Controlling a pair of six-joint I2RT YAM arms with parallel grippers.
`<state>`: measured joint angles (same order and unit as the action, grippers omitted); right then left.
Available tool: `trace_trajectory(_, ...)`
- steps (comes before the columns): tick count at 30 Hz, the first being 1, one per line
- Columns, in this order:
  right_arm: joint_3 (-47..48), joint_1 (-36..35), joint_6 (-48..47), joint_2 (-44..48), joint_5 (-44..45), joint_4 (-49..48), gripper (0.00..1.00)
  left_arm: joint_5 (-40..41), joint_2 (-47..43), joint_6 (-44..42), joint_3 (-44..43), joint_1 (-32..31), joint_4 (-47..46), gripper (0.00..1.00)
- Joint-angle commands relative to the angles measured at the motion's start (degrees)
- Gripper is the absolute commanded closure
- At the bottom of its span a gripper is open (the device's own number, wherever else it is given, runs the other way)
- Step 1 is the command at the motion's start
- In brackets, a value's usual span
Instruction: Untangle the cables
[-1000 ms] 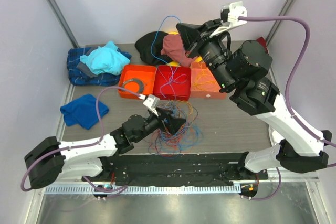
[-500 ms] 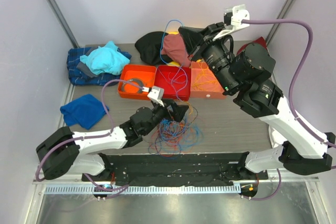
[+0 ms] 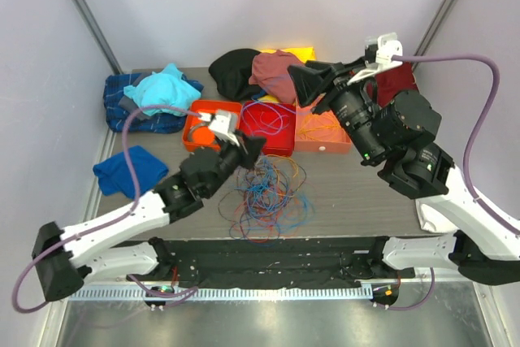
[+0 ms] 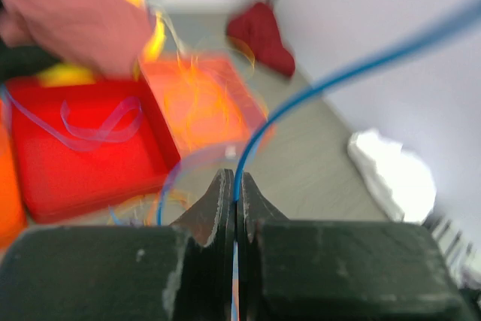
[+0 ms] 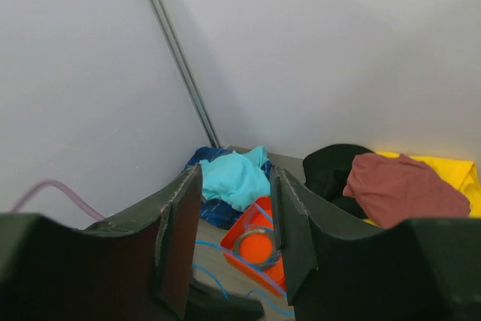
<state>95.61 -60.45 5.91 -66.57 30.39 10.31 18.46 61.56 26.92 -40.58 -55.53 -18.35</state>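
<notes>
Your tangle of string-thin flexible cables [image 3: 264, 193], loose loops in orange, blue, red and purple, lies on the grey wood-grain table [image 3: 357, 193] between the two arms, just in front of the shallow square red plastic tray [image 3: 283, 145]. A few blue and purple loops sit inside that tray, and fine yellow and orange ones fill the paler orange tray [image 3: 313, 147] touching its right side. The brighter orange tray [image 3: 191, 132] on its left holds a grey coiled ring [image 5: 255, 242]. Soft crumpled cloths ring the back and sides: a turquoise one [image 3: 166, 91] on a blue plaid one [image 3: 122, 107], a black one [image 3: 231, 71], a dusty red one [image 3: 276, 71] and a yellow one [image 3: 299, 53]. Your left gripper [image 4: 234, 186] hangs over the near-left corner of the red tray with its dark, matte wedge-shaped fingers [image 4: 218, 208] pressed flat together. A thin blue cable [image 4: 301, 99] is pinched between them and arcs up and to the right in the left wrist view, which is blurred. Your right gripper [image 5: 234, 186] is raised near the dusty red cloth at the back, its flat black fingers [image 5: 180, 223] standing well apart. Nothing sits between them, and they touch nothing.
</notes>
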Motion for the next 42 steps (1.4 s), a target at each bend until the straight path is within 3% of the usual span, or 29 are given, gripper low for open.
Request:
trace_trajectory(1, -5.6, -0.4, 2.1, 3.6, 2.7, -1.6, 0.48, 7.0, -6.4, -5.5, -15.3, 1.3, 20.9, 1.0)
trace_trajectory(8, -11.7, -0.3, 4.9, 6.2, 5.4, -1.7, 0.44, 10.9, -2.5, -9.6, -37.9, 1.9, 33.7, 1.0)
trace_trajectory(13, -15.7, -0.4, 6.2, 8.2, 5.8, -1.7, 0.44, 12.9, 2.2, -13.6, -50.2, 2.1, 33.6, 1.0)
trace_trajectory(19, -20.4, -0.3, 7.4, 10.9, 6.7, -1.1, 0.45, 11.1, 13.0, -15.8, -64.1, 4.1, 35.3, 1.0)
trace_trajectory(28, -30.1, -0.3, 12.0, 15.8, 5.6, -0.1, 0.46, 5.0, 32.1, -15.7, -94.8, 11.2, 41.2, 1.0)
trace_trajectory(34, -38.6, -0.4, 16.5, 15.7, -0.1, -1.7, 0.44, 4.9, 32.0, -15.5, -95.9, 11.9, 37.5, 1.0)
trace_trajectory(42, -44.1, -0.4, 17.9, 5.5, -10.3, -9.3, 0.42, 2.6, 30.8, -11.6, -93.3, 11.8, 37.8, 1.0)
